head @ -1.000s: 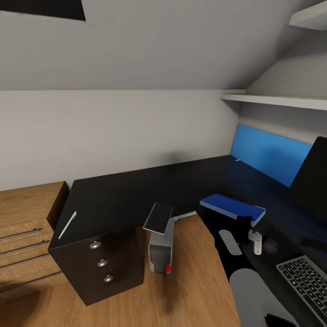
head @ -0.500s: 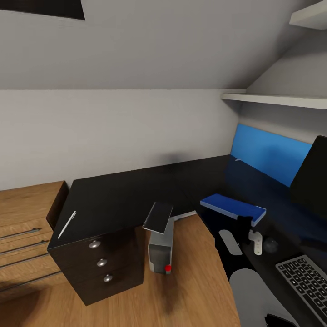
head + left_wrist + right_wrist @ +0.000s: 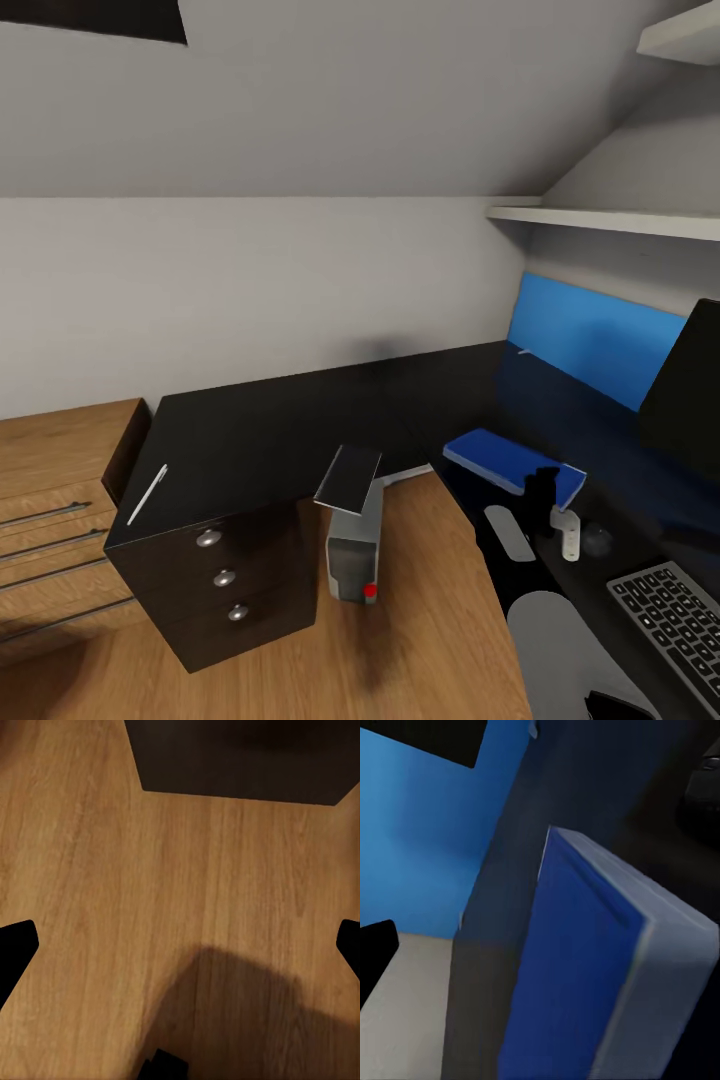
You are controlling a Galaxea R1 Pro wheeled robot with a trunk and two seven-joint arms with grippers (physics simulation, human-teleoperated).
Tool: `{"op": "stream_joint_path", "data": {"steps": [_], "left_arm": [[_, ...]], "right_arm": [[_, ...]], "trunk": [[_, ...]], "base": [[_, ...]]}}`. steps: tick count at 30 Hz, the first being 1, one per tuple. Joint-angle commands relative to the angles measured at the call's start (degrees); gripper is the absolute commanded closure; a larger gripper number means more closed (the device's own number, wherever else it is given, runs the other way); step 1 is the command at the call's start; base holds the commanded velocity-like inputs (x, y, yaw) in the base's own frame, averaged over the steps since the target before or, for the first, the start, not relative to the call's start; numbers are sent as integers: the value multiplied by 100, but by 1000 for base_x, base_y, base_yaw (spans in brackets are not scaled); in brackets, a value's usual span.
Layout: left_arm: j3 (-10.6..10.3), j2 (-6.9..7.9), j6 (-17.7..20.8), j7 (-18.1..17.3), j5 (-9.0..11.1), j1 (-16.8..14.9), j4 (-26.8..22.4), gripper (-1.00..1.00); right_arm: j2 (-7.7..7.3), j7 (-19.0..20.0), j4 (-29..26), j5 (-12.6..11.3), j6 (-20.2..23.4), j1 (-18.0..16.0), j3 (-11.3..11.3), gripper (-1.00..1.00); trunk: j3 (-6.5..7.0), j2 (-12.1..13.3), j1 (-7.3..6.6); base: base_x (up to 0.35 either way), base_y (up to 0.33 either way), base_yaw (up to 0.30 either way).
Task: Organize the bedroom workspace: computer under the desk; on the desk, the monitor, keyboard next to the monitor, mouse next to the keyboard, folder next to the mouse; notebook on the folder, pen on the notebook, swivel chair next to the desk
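I'm parked at the inner corner of the long black L-shaped worktop (image 3: pixel 300 420) w/ dark knobbed drawers. The thick bright blue folder w/ pale edges (image 3: pixel 512 462) lies flat on the worktop's right wing, near the blue back panel (image 3: pixel 590 340). The right hand (image 3: pixel 541 492) hangs just at the folder's near edge; the right wrist cam has the folder (image 3: pixel 585 982) big and close, only one dark finger at the frame edge, so I can't tell if that hand is open or closed. The left hand points at the wooden floor (image 3: pixel 150 907), fingers (image 3: pixel 15 945) spread wide, nothing between them.

Elsewhere:
- slim white pen (image 3: pixel 148 494) on the worktop's left wing, right at the front edge above the drawers
- small silver-grey tower computer w/ red light (image 3: pixel 352 530) on the floor in the nook, under the worktop's edge
- small black rounded mouse (image 3: pixel 598 540) just left of the flat black keyboard (image 3: pixel 675 610)
- wide black monitor (image 3: pixel 690 390) at far right

Risks, imo: pen sits well apart from the folder, so I need to reposition the base, and swinging round could clip the tower. A sloppy pinch could flick the pen off the edge. Right hand lifting carelessly might drag the folder toward the mouse.
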Motion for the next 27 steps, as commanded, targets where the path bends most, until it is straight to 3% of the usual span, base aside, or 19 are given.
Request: {"op": "stream_joint_path", "data": {"steps": [1,27], "left_arm": [[6,-3,-19,0,36,-3,3,-100],[6,1,-25,-39,38,-3,6,-100]], "right_arm": [[4,-32,-7,28,0,-4,-11,-100],[2,-32,-7,28,1,-4,-7,-100]], "trunk": [[-6,-3,0],[-6,-3,0]], "base": [[0,0,0],[-25,-7,0]]}}
